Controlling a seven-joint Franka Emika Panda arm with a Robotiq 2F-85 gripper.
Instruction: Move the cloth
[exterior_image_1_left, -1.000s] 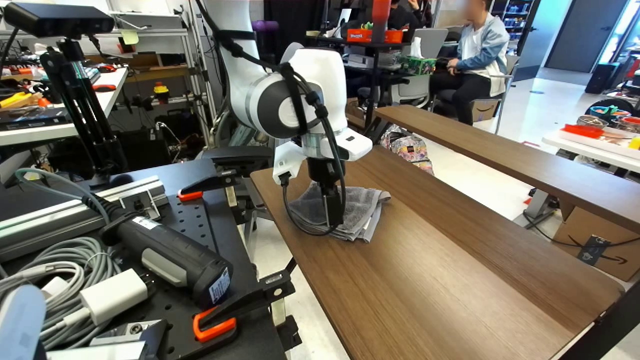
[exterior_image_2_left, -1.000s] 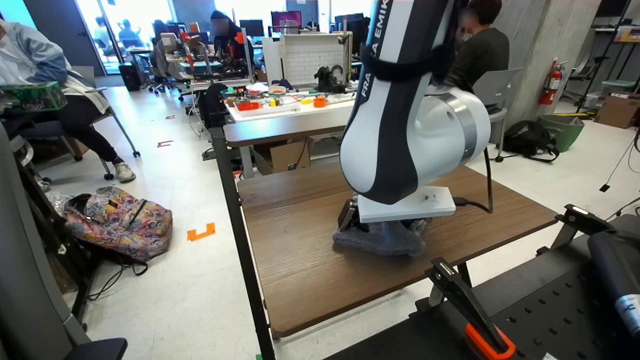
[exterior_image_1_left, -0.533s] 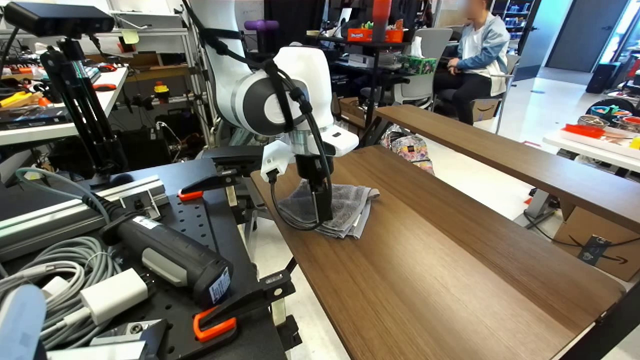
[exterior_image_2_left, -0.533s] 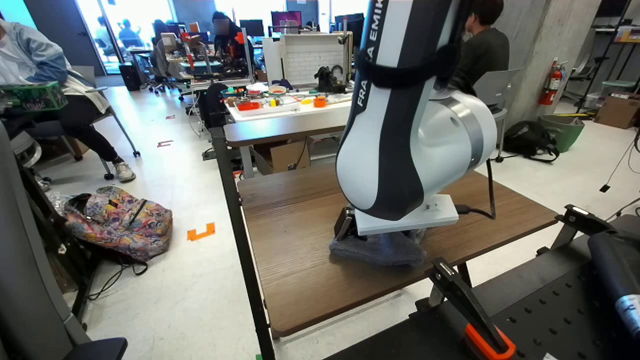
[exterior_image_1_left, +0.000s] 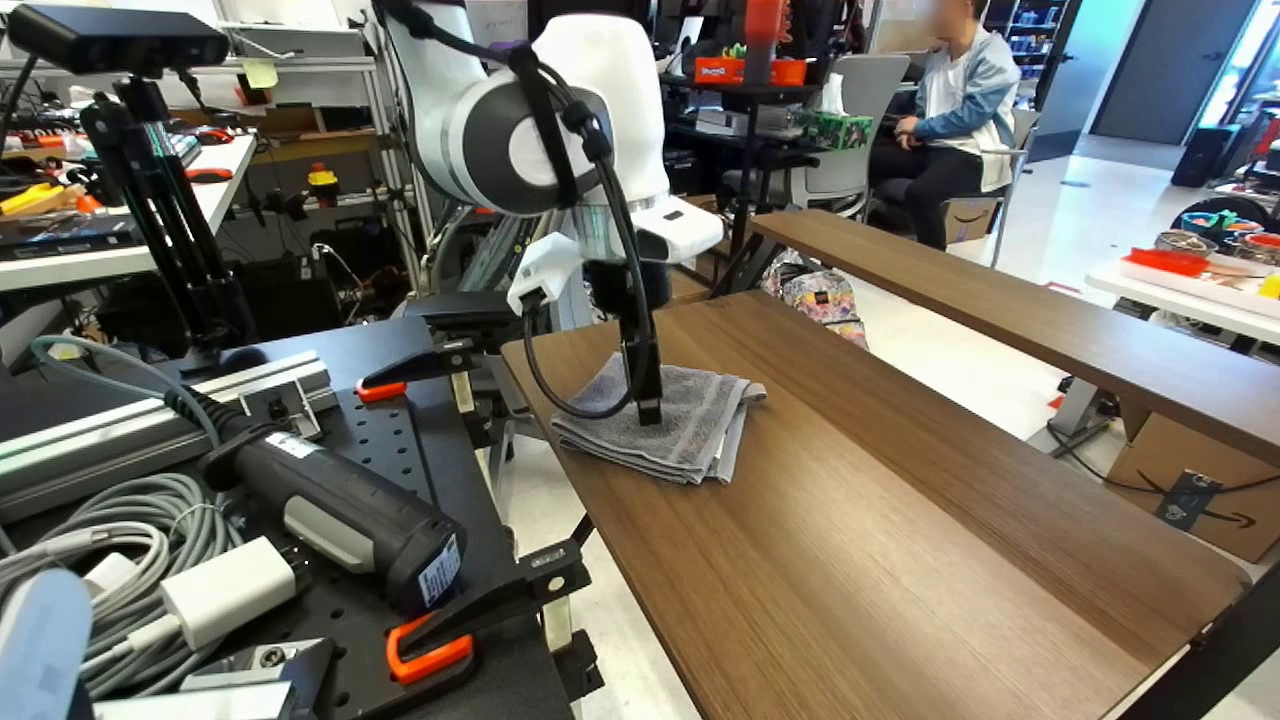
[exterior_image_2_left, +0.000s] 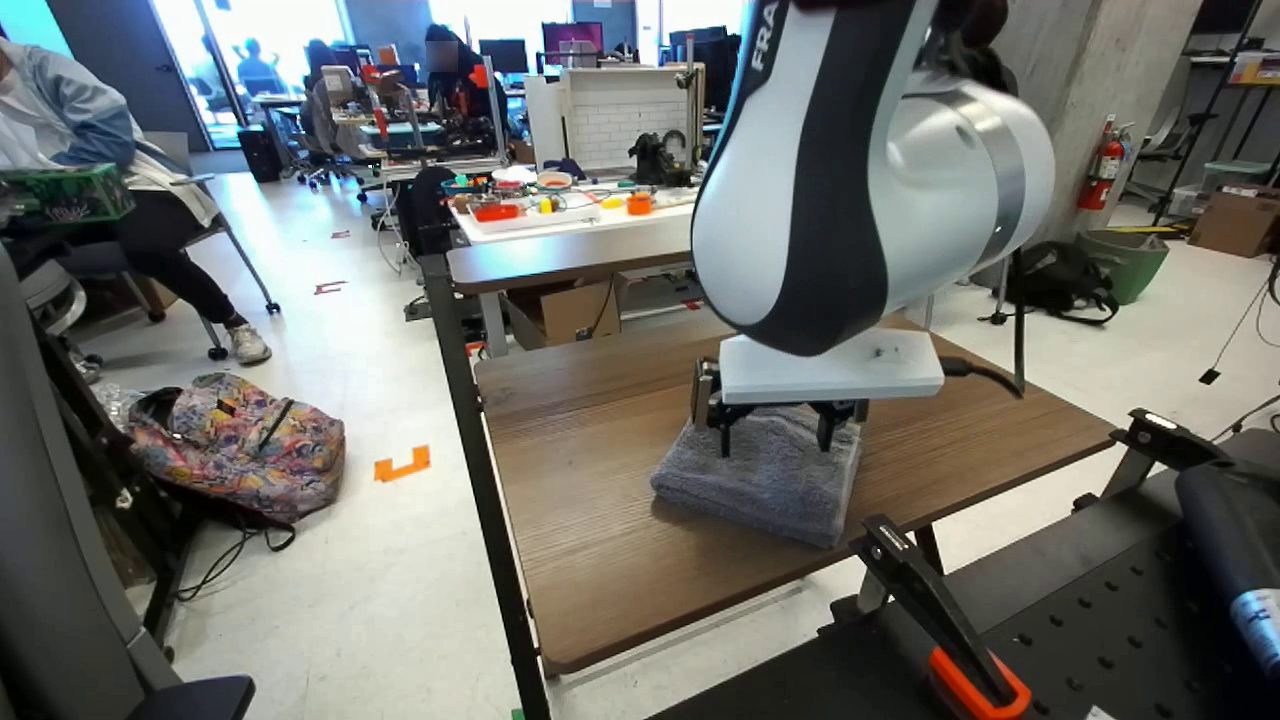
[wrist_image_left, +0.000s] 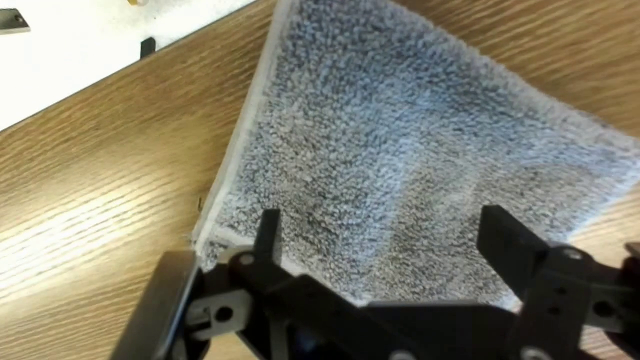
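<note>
Fingers (wrist_image_left: 505, 245) spread apart, holding nothing; cloth (exterior_image_2_left: 765, 485) lies folded on worktop (exterior_image_1_left: 900, 540). Whether its move is pending or complete: indeterminable.

cloth (exterior_image_2_left: 760, 490) — grey, folded, lying on brown table (exterior_image_2_left: 600, 570) | gripper (exterior_image_2_left: 775, 448) — jaws apart over the cloth, contact unclear

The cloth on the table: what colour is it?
Grey, with a paler strip along one edge; the cloth shows best in the wrist view.
</note>
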